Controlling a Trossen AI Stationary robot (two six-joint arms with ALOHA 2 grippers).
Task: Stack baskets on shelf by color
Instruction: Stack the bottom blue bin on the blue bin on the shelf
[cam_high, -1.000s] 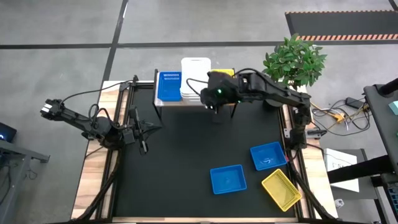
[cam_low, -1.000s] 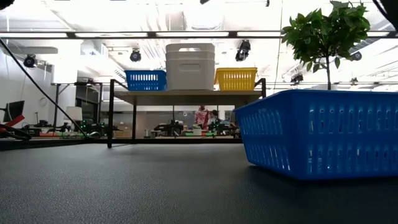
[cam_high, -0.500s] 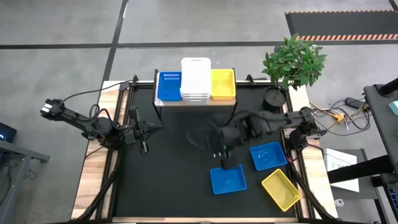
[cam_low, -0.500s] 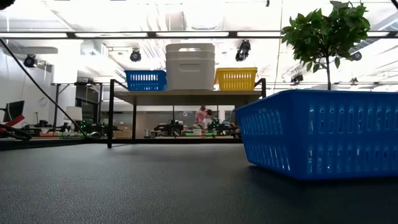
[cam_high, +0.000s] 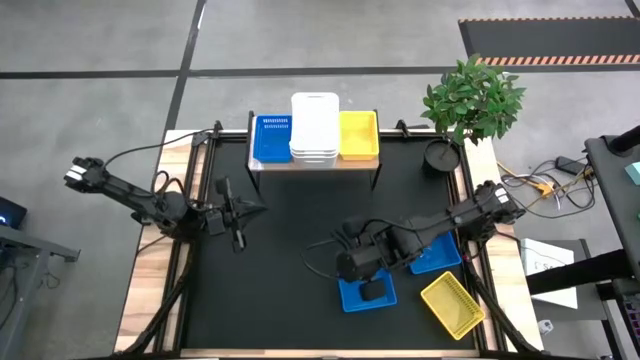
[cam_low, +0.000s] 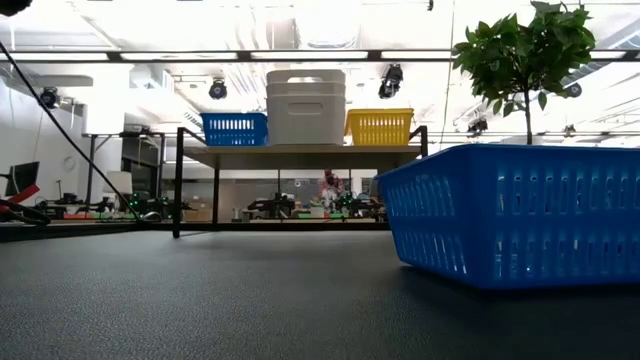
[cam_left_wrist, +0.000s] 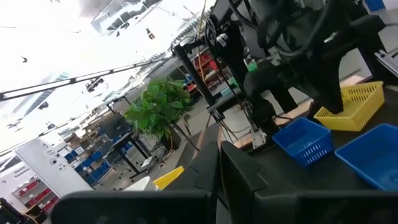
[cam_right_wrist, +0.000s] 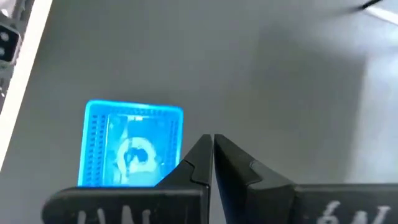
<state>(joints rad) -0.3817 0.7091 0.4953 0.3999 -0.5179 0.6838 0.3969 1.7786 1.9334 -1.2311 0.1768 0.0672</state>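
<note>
On the shelf (cam_high: 315, 160) sit a blue basket (cam_high: 271, 138), a white stack (cam_high: 314, 128) and a yellow basket (cam_high: 358, 135); the low view shows them on its plank (cam_low: 300, 150). Two blue baskets (cam_high: 350, 297) (cam_high: 440, 255) and a yellow one (cam_high: 452, 305) rest flat on the black table. My right gripper (cam_high: 368, 289) hangs shut above the nearer blue basket (cam_right_wrist: 134, 146), pointing down, clear of it. My left gripper (cam_high: 238, 228) waits shut at the table's left side.
A potted plant (cam_high: 472, 98) stands at the far right corner beside the shelf. The right arm (cam_high: 440, 225) lies across part of the second blue basket. The table's middle and left (cam_high: 270, 270) are bare black surface. In the low view the blue basket (cam_low: 510, 215) fills the right.
My right gripper has swung away from the yellow basket on the shelf, toward the table's near edge, and has come down over the nearer blue basket. The yellow basket stays on the shelf. My left gripper has shifted slightly toward the table's right.
</note>
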